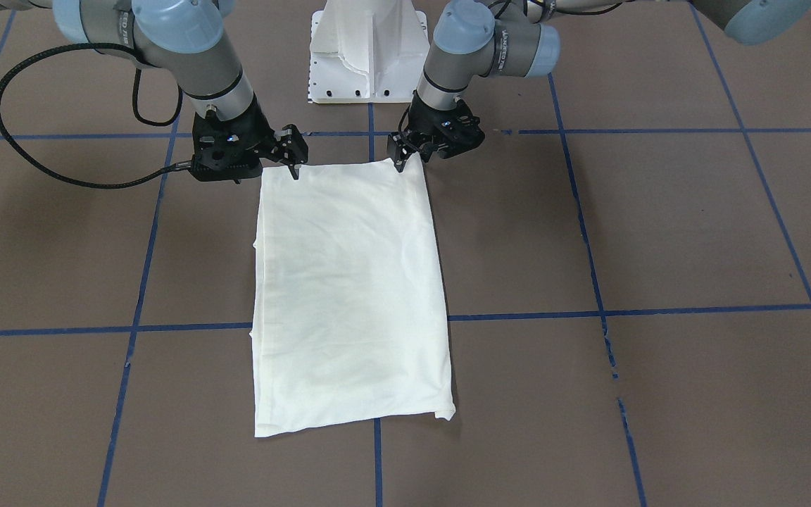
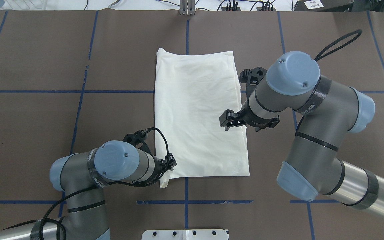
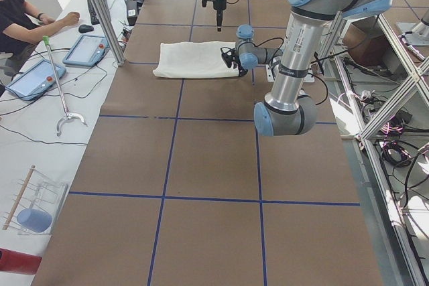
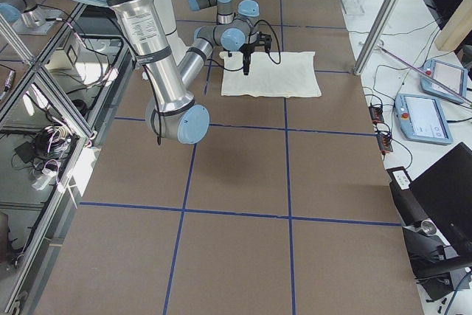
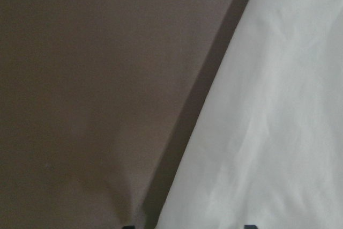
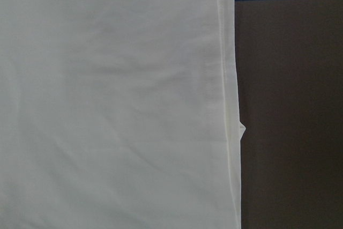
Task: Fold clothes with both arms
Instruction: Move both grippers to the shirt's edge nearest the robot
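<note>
Cream-white T-shirt (image 1: 349, 282) lies as a plain-side-up rectangle on the brown table (image 1: 659, 232) | left gripper (image 1: 409, 160) low at its robot-side corner, jaws apart, apparently to pinch that edge | right gripper (image 1: 295, 165) at the matching corner, jaws wide open | next fold judged pending

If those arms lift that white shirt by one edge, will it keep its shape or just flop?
Probably flop: the shirt lies flat in layers with soft wrinkles, so it should sag. It looks thin, so it is likely light. Pushed, its loose layered edges would likely bunch rather than slide whole.
</note>
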Controlling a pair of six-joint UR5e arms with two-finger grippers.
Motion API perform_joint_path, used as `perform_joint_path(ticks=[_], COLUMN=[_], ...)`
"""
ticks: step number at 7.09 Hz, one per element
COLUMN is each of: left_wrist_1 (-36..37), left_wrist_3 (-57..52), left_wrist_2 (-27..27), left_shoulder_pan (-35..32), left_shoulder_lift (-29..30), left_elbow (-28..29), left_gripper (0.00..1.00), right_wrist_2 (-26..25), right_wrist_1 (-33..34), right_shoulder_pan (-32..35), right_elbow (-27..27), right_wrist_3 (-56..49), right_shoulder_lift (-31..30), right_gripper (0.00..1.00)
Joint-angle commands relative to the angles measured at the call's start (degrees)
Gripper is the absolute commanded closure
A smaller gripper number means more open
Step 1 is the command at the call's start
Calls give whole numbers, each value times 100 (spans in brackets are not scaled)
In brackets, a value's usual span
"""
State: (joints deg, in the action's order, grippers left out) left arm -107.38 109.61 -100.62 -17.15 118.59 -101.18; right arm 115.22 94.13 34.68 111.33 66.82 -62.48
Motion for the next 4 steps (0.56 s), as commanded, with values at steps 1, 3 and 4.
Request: perform_joint_path(ticks=[1, 3, 4], left_wrist_1=[6, 6, 6], left_wrist_3=[-1, -1, 7], left_wrist_2=[-10, -10, -10], left_shoulder_pan=[18, 45, 36], left_shoulder_lift=[-11, -29, -20], left_elbow=[2, 2, 2], left_gripper=[37, 37, 53], right_wrist_2=[0, 0, 0], right_wrist_1=[0, 0, 0], right_shoulder_pan=[13, 13, 13], right_elbow=[-6, -6, -6], right_wrist_3=[-2, 7, 33], right_shoulder_lift=[-9, -1, -1], right_gripper=[0, 0, 0])
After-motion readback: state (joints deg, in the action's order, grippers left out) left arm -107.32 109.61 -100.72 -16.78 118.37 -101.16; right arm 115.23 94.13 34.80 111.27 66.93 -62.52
